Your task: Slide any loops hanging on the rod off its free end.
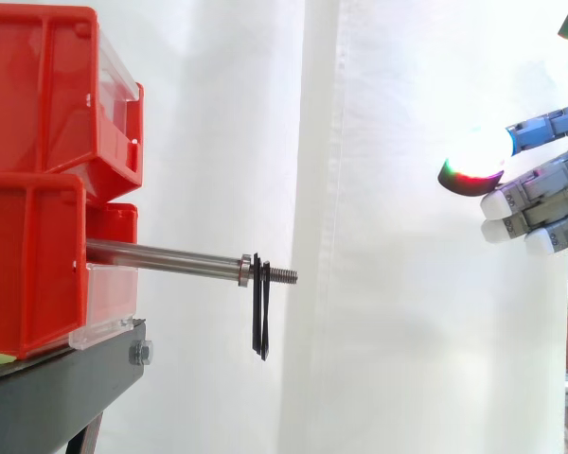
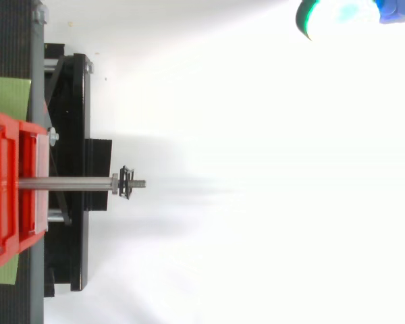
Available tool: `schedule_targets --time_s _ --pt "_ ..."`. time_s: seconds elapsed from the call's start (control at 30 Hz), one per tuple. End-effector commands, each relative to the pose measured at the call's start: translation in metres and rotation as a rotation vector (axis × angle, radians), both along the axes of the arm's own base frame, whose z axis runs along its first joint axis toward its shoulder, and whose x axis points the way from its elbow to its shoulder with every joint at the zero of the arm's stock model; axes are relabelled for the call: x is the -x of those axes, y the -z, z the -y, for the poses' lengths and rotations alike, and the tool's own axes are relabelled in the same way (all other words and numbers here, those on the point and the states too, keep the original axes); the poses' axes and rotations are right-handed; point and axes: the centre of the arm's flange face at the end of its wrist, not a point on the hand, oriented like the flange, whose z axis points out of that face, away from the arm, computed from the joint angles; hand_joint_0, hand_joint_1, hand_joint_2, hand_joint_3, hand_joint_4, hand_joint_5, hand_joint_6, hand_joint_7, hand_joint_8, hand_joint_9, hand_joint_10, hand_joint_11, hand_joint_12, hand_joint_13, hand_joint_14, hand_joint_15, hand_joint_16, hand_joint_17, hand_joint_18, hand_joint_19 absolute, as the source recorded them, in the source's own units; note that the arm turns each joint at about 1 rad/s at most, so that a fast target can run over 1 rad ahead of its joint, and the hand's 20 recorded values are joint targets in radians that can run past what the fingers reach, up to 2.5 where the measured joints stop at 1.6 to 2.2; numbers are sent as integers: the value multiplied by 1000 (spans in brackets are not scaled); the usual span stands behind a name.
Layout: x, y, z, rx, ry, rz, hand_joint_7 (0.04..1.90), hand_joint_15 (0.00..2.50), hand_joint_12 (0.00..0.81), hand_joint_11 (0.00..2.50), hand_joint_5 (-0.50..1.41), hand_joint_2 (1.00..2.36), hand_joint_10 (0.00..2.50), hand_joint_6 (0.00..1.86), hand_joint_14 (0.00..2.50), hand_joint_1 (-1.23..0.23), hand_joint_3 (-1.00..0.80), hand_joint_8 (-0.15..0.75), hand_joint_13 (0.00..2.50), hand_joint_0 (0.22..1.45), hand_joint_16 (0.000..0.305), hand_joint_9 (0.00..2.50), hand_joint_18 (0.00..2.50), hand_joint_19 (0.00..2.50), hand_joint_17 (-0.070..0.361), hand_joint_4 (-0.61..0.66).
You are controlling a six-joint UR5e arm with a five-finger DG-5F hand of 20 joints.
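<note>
Looking across the rig, I saw the black loop [image 1: 261, 312] hanging near the free end of the level rod [image 1: 161, 253], which pointed toward my open, straight-fingered hand [image 1: 549, 189], well apart and higher.

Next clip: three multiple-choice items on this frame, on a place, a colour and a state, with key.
1. Where on the rod does the black loop hang? A) at its fixed end B) by its threaded free end C) midway
2. What colour are the bins? A) blue B) red C) yellow
3. How is the hand? A) shut on the loop B) pressing a bin C) open, away from the rod
1 B: hangs just past the collar. 2 B: both bins red. 3 C: fingers straight, nothing held.
</note>
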Motion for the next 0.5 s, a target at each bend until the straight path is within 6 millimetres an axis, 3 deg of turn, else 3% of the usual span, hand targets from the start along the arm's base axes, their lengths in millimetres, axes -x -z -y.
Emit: schedule_targets --time_s 0.0,0.47 --pt "-9 21 -6 8 -8 -22 724 0 295 0 -184 1000 0 502 0 -597 -500 248 338 551 39 601 323 213 88 198" --pt "-23 42 -10 5 -12 -10 723 0 295 0 -184 1000 0 502 0 -594 -500 250 335 551 39 599 324 219 88 199"
